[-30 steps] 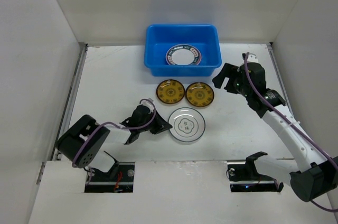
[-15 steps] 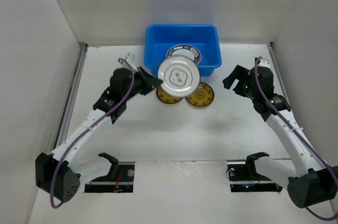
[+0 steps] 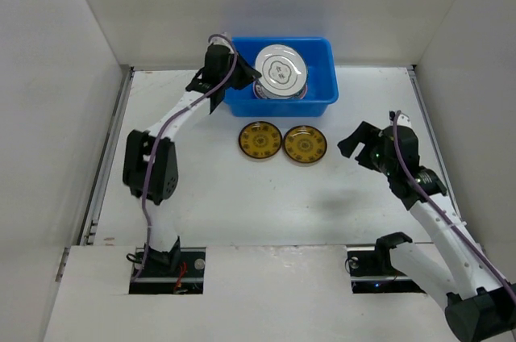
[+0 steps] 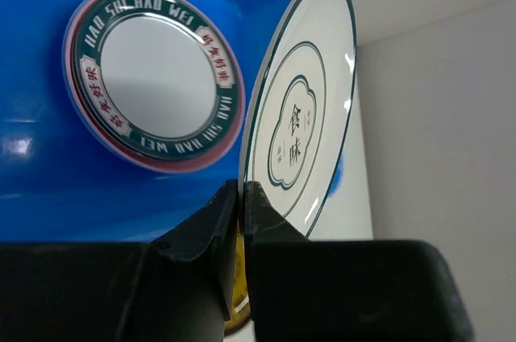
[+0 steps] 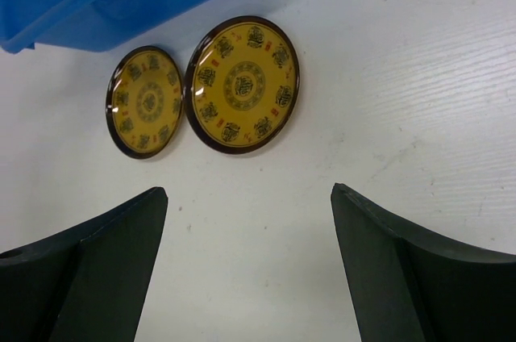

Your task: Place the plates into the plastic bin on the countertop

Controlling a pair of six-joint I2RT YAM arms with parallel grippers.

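Now, from above, the white plate has travelled. A second ago it lay on the bench in front of the arms, and half a second ago it was in the air just short of the blue bin. At present it hangs over the bin's inside, pinched at its edge by the left tool. A lettered plate already lies in the bin beneath it. One amber plate and a second amber plate sit where they were, just in front of the bin. The right tool has drawn back toward its own side, fingers spread and carrying nothing.

From the left wrist, the left tool is clenched on the rim of the white plate, which stands on edge above the lettered plate, apart from it.

From the right wrist, the right tool frames both amber plates and touches neither.

By my reading the carry is done. Lowering and letting go remain, then the two amber plates.
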